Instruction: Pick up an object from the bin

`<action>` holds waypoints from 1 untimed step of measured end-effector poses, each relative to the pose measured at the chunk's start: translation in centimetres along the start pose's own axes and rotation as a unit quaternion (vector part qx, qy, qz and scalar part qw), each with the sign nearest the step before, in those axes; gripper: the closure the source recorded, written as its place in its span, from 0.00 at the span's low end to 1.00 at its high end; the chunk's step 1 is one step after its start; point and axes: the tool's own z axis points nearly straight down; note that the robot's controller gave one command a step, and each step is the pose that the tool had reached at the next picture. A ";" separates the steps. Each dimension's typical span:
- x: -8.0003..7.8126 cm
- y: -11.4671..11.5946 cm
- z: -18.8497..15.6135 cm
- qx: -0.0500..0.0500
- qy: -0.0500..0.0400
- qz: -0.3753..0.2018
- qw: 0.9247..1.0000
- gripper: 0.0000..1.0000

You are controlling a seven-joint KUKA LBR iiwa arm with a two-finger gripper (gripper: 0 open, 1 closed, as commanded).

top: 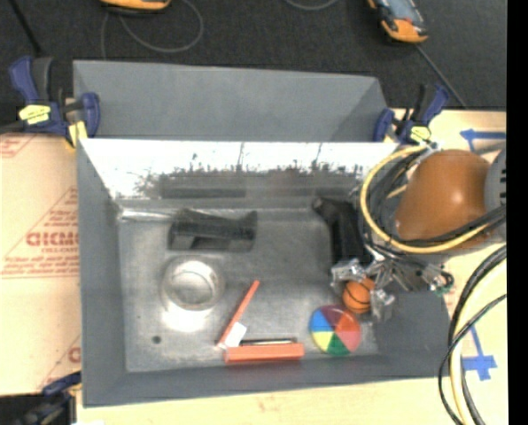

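Observation:
My gripper (360, 292) is low at the bin's right side, under the arm's orange cover. A small orange ball with dark lines (358, 297) sits between its two metal fingers, which are shut on it. Just below and left of it, a ball with yellow, blue, green and red patches (334, 331) rests on the bin floor. A black oblong thing (342, 226) lies just behind the gripper, towards the back wall.
A black block (211, 228) lies at the back left, with a clear tape roll (190, 286) in front of it. An orange stick (238, 311), a dark pen (269, 342) and a flat orange bar (264, 353) lie near the front wall.

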 end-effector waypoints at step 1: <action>0.2 1.0 -1.1 -0.001 0.002 -0.018 1.000 1.00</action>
